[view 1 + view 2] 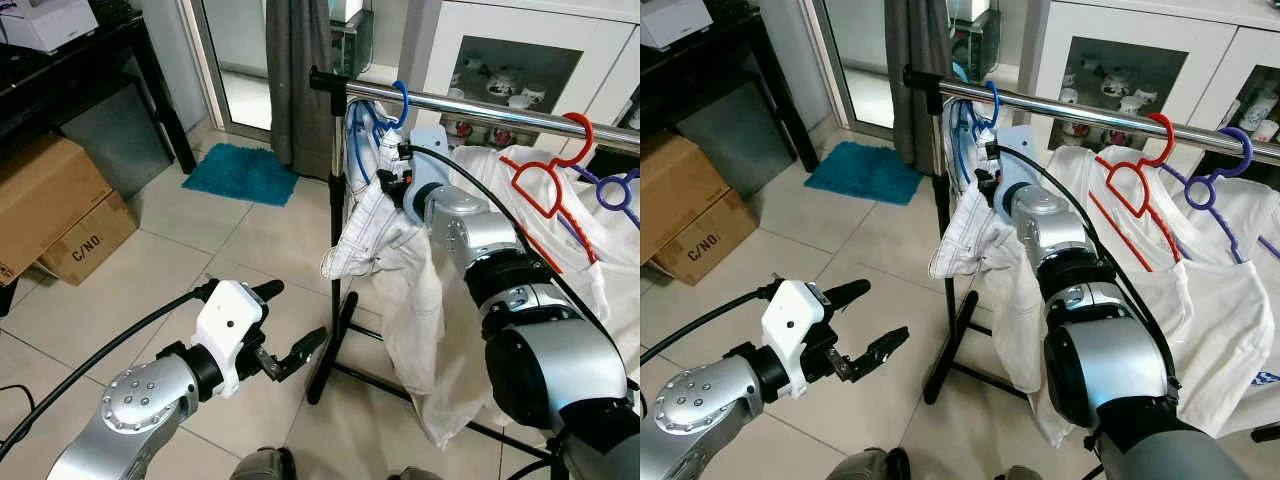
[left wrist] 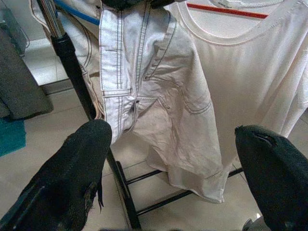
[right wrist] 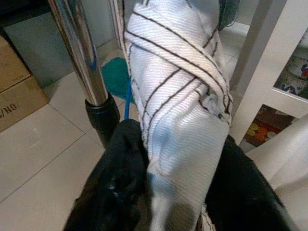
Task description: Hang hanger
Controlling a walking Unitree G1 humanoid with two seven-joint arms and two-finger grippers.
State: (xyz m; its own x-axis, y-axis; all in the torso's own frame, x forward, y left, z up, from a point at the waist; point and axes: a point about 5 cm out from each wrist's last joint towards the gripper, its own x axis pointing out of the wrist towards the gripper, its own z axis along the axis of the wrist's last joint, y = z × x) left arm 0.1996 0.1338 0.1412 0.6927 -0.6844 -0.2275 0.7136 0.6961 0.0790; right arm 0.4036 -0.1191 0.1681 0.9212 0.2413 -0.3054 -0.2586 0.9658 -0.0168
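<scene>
A blue hanger (image 1: 402,100) hooks over the chrome rail (image 1: 480,108) near its left end. A white garment with dark stitching (image 1: 385,240) hangs from it. My right gripper (image 3: 180,183) is up at the rail, just under the blue hook. It is shut on the bunched top of that garment, with a black finger (image 3: 118,192) pressed on each side. My left gripper (image 1: 297,313) is held low in front of the rack's post (image 1: 338,200). It is open, its fingers (image 2: 82,168) wide apart with nothing between them, and it points at the hanging garment (image 2: 159,96).
A red hanger (image 1: 545,175) with a white T-shirt and a purple hanger (image 1: 615,190) hang further right on the rail. Cardboard boxes (image 1: 50,200) sit at the left, with a teal mat (image 1: 240,172) and a grey curtain (image 1: 300,80) behind. The rack's black base bars (image 1: 340,330) lie on the tiled floor.
</scene>
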